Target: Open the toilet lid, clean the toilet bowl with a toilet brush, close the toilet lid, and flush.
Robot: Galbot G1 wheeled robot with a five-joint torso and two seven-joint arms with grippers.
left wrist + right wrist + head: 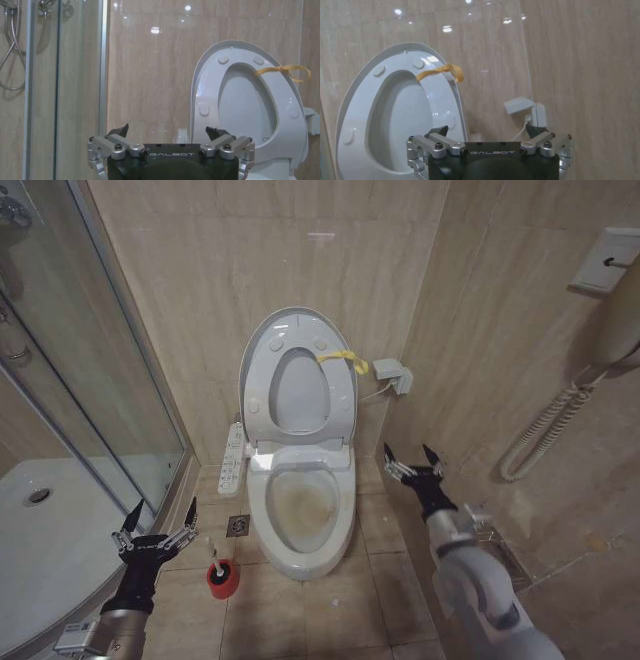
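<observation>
The toilet lid (pixel 298 395) stands raised against the back wall, with the seat ring (pixel 343 405) up against it and a yellow loop tag (pixel 343 358) at its upper edge. Below, the toilet bowl (pixel 300 505) lies uncovered, stained brownish-yellow inside. The toilet brush (pixel 214 556) stands in its red cup (pixel 222 578) on the floor left of the bowl. My left gripper (pixel 163 510) hangs open just left of the brush. My right gripper (pixel 408 455) is open to the right of the bowl. The wrist views face the raised lid (pixel 245 101) (pixel 400 112) past each open gripper (pixel 167 129) (pixel 486 129).
A glass shower enclosure (pixel 90 380) bounds the left. A white button panel (pixel 233 458) runs along the bowl's left side, with a floor drain (pixel 238 525) beside it. A wall box (pixel 393 375) and a coiled-cord handset (pixel 560 420) are on the right wall.
</observation>
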